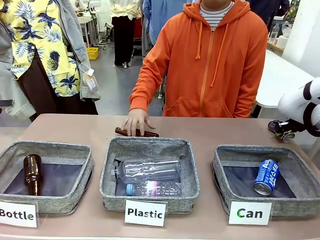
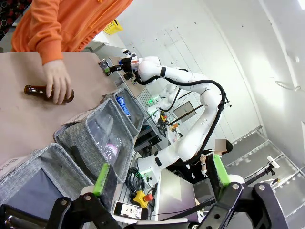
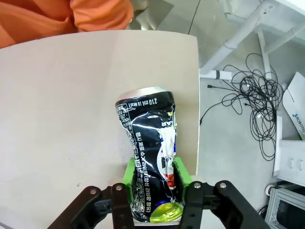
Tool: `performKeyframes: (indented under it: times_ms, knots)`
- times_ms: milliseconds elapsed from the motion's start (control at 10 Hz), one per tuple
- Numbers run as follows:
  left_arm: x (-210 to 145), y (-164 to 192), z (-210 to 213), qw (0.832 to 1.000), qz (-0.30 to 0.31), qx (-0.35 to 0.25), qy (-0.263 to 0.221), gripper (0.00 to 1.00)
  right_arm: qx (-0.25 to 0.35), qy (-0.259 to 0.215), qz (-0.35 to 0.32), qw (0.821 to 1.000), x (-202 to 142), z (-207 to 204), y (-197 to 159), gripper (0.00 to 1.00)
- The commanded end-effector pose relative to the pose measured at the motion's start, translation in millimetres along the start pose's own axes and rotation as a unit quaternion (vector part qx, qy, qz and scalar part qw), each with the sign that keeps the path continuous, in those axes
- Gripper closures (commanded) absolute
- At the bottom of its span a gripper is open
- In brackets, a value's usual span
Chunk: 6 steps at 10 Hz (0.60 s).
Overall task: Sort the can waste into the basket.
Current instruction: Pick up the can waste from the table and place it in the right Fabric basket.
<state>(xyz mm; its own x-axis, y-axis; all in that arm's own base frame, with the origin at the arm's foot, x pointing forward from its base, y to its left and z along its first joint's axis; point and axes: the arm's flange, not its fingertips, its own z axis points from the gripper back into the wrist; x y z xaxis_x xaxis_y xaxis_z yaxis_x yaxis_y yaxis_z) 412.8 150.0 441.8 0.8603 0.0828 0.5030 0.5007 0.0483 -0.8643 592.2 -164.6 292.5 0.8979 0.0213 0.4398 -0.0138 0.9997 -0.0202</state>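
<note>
While the blue can already lies in the Can basket, the right hand grips the dented black can — just beyond that basket, undropped.

A robotics lab, white robot arm with black cables on a stand at the centre of the left wrist view, tangled black cables on the grey floor at right, yellow emergency-stop box at bottom, three labelled sorting baskets on a brown table
</note>
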Motion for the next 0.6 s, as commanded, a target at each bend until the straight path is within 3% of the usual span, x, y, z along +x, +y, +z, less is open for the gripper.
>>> performKeyframes:
  times_ms: [0, 300, 500]
  knots:
    - [-1, -3, -2, 1.000, 0.002, 0.004, 0.000, 0.00, 0.008, -0.015, 0.016, 1.000, 2, 23, 0, 1.00]
    - [-1, -3, -2, 1.000, 0.002, 0.004, 0.000, 0.00, 0.023, -0.094, 0.045, 0.994, -20, 121, 17, 1.00]
    - [-1, -3, -2, 1.000, 0.002, 0.004, 0.000, 0.00, 0.054, -0.067, 0.116, 0.990, -44, 198, 42, 1.00]
